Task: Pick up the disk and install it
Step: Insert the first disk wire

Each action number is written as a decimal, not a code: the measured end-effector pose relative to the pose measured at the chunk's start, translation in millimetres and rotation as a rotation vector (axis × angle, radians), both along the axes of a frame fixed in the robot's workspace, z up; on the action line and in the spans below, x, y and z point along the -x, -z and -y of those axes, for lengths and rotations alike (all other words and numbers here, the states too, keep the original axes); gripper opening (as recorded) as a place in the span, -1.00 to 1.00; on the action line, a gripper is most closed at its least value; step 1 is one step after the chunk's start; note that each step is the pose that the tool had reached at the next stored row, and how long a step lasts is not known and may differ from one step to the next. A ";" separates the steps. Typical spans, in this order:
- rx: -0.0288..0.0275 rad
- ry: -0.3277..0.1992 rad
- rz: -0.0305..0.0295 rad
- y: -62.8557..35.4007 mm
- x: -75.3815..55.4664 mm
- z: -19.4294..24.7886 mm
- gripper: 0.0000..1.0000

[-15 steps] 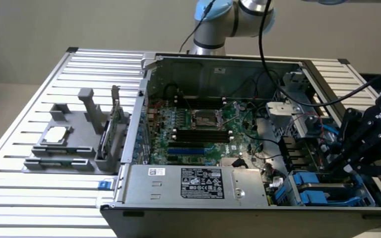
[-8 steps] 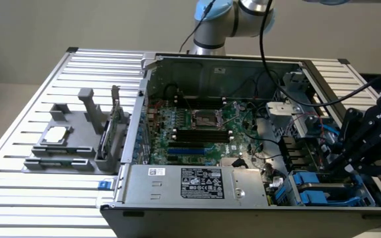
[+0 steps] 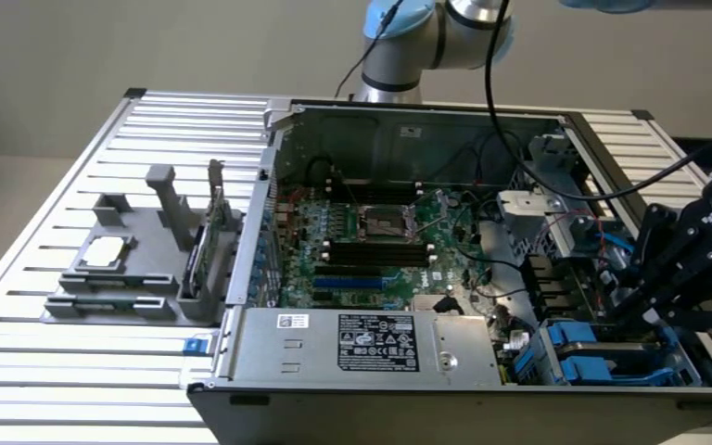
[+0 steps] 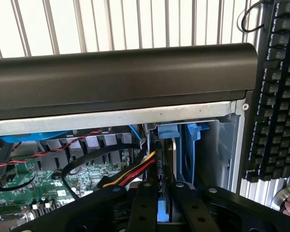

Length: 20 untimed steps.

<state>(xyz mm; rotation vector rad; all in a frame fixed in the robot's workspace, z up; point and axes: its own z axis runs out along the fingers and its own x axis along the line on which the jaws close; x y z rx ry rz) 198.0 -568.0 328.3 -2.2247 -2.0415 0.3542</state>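
- Nearest the exterior camera: grey metal power supply box (image 3: 362,343) with a black-and-white label, set along the near edge of the open computer case (image 3: 455,116).
- Slatted aluminium table (image 3: 47,176), silver, carrying everything; it runs out to the exterior view's left.
- Grey plastic fixture tray (image 3: 127,292) on the table, left of the case; a small flat silver square chip (image 3: 107,250) lies on it, and a thin upright green-grey circuit card (image 3: 216,209) stands at its right edge, just beside the case wall.
- Green motherboard (image 3: 369,246) on the case floor, with a square processor socket (image 3: 378,221) near its middle and black cables across its right part.
- Silver-and-blue robot arm joint (image 3: 437,32) above the far wall of the case, a black cable hanging from it.
- Black gripper (image 3: 666,301), at the exterior view's right, reaching down into the near right corner of the case among the bright blue drive carriers (image 3: 578,348); the wrist is tilted toward the case interior.
- Gripper (image 4: 158,193) in the wrist view: two black fingers (image 4: 144,208) drawn close together, clamped on the disk (image 4: 162,210), whose blue carrier edge shows between them. The disk stands on edge inside the drive bay, just beside the blue bay frame (image 4: 191,154).
- Black keyboard (image 4: 278,96) lying on the table beyond the case wall.
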 end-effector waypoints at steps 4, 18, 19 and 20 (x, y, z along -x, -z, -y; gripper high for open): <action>-0.0001 0.000 -0.0010 1.5 -0.1 0.0 -0.67; -0.0003 0.000 -0.0035 -7.9 0.0 0.0 -0.39; -0.0004 0.000 -0.0036 -10.5 0.0 0.0 -0.39; -0.0005 0.000 -0.0037 -13.0 0.0 0.0 -0.39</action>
